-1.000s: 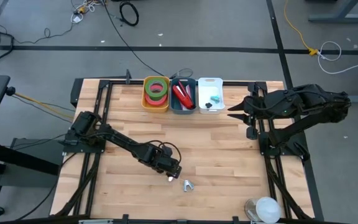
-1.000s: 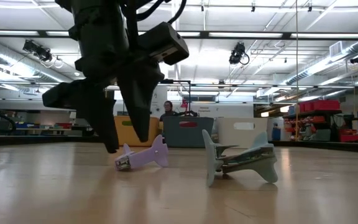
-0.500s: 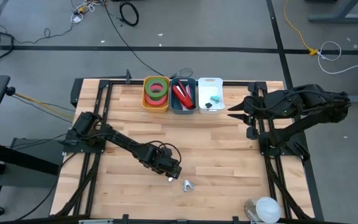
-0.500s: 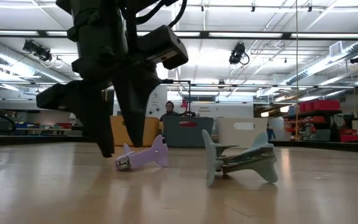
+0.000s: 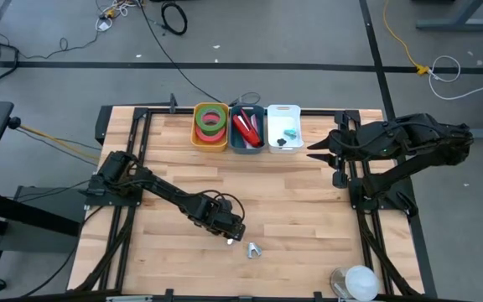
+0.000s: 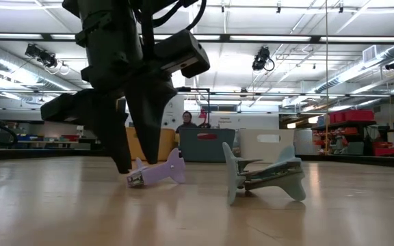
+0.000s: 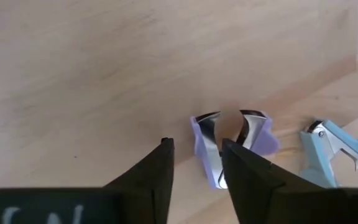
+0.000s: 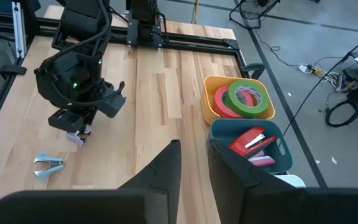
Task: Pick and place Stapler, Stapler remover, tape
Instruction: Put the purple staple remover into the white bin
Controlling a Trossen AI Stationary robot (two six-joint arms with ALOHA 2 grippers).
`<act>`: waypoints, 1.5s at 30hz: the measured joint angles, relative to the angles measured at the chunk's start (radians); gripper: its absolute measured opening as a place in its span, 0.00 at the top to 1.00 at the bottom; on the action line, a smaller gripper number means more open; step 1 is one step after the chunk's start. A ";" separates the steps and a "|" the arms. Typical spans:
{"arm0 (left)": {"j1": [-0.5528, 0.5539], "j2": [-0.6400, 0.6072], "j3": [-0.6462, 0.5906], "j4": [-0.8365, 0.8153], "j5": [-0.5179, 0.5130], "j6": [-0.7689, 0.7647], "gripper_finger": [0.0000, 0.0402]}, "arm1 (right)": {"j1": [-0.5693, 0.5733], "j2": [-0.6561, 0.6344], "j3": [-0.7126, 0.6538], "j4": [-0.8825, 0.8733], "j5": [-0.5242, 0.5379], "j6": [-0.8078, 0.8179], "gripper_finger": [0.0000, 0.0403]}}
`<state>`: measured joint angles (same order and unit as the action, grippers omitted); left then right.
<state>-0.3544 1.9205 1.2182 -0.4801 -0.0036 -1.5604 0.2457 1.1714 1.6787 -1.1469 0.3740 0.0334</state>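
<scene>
A purple staple remover (image 7: 261,138) lies on its side on the wooden table (image 5: 292,210), near the front middle. A pale blue staple remover (image 6: 262,176) lies just to its right. My left gripper (image 7: 197,165) points steeply down over the purple one, open; one finger stands in front of it, the other on bare wood beside it. The tape (image 5: 211,122), red and green rolls, lies in a yellow bin at the far edge. A red stapler (image 5: 246,127) lies in the blue bin beside it. My right gripper (image 5: 313,149) hangs high at the far right, narrowly open and empty.
A white bin (image 5: 284,127) with small items stands right of the blue bin. A white round object (image 5: 355,281) sits at the near right corner. Black frame rails run along the table's left and right sides. Bare wood lies between the bins and the removers.
My left gripper has stayed over the purple staple remover and drawn its fingers somewhat closer together. The two removers have not moved.
</scene>
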 joint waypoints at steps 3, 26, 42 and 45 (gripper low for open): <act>0.000 0.000 0.000 0.001 0.000 0.000 0.72 | 0.000 0.000 0.000 0.000 0.000 0.000 0.80; 0.000 0.000 0.000 0.007 0.001 0.000 0.96 | 0.000 0.000 0.000 0.000 -0.001 0.000 0.80; 0.012 -0.016 -0.001 0.064 -0.001 0.019 0.99 | 0.000 0.000 0.000 0.002 -0.001 -0.017 0.80; 0.032 -0.036 -0.001 0.081 -0.005 0.045 0.99 | 0.000 0.000 0.000 0.005 0.000 -0.020 0.80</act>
<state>-0.3224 1.8842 1.2171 -0.3991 -0.0084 -1.5151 0.2459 1.1717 1.6791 -1.1419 0.3740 0.0134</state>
